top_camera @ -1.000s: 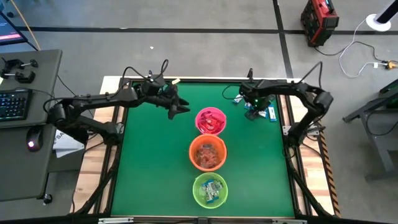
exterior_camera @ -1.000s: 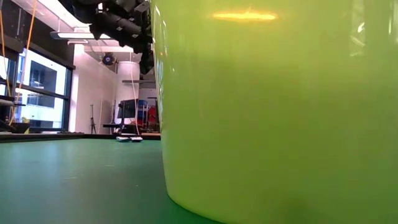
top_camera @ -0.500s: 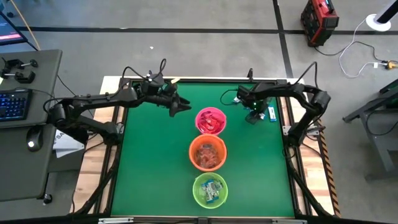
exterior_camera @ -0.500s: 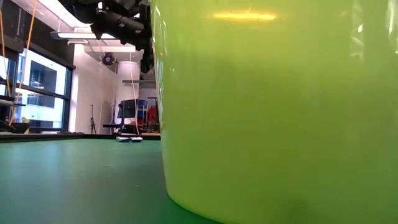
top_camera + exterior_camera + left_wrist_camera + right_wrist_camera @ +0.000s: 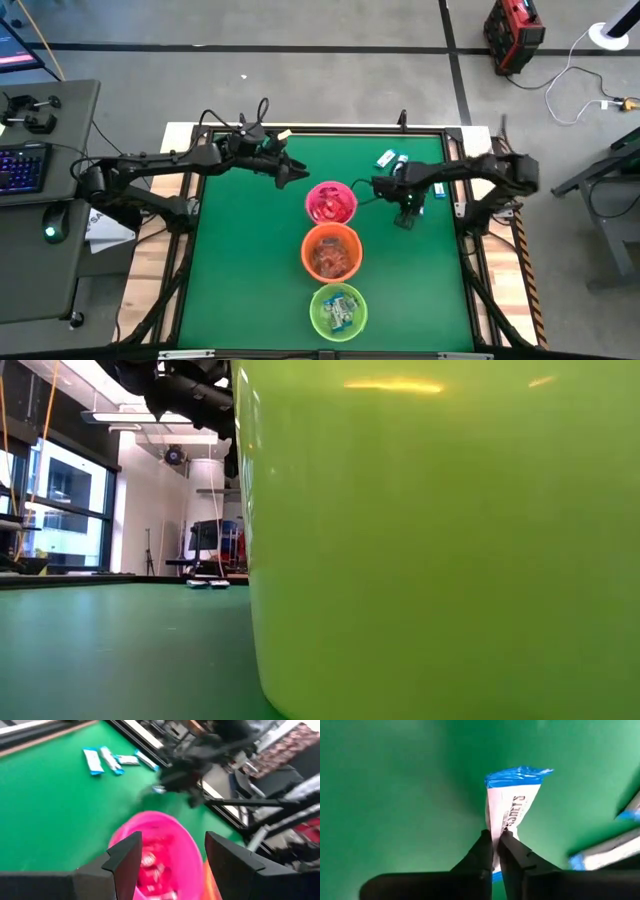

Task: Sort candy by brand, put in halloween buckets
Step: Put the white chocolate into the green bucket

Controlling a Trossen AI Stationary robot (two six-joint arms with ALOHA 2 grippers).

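Green table [image 5: 230,260] fills centre frame. Three buckets in column mid-table: pink bucket [image 5: 331,202] top, orange bucket [image 5: 331,252] middle, lime bucket [image 5: 338,308] bottom. Left gripper [image 5: 293,172] upper left of pink bucket, fingers apart, empty. Right gripper [image 5: 496,851] right of pink bucket, clamped on blue-and-white candy [image 5: 511,802]. Loose candies [image 5: 392,159] at upper right.

Green mat [image 5: 240,250] left of left gripper's fingers [image 5: 125,862] is open; pink bucket [image 5: 331,203] blocks just ahead, orange bucket [image 5: 332,252] behind it.
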